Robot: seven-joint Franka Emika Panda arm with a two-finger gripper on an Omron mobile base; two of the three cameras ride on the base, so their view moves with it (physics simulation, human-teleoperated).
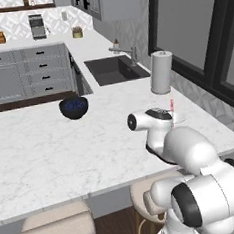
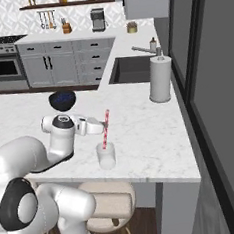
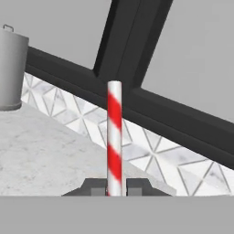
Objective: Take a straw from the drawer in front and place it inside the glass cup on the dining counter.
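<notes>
Pincer [image 2: 105, 124], centre-left of the right base view, is slightly open around the straw [image 2: 106, 129]; in the hand view a gap shows between the straw and the right finger tip. The straw stands nearly upright with its lower end inside the glass cup [image 2: 106, 156], which rests on the counter [image 2: 156, 145] near the front edge. Farther back, upper centre: dark bowl [image 2: 62, 99]. Upper right: grey cylinder [image 2: 160, 79] beside the sink [image 2: 130, 70].
</notes>
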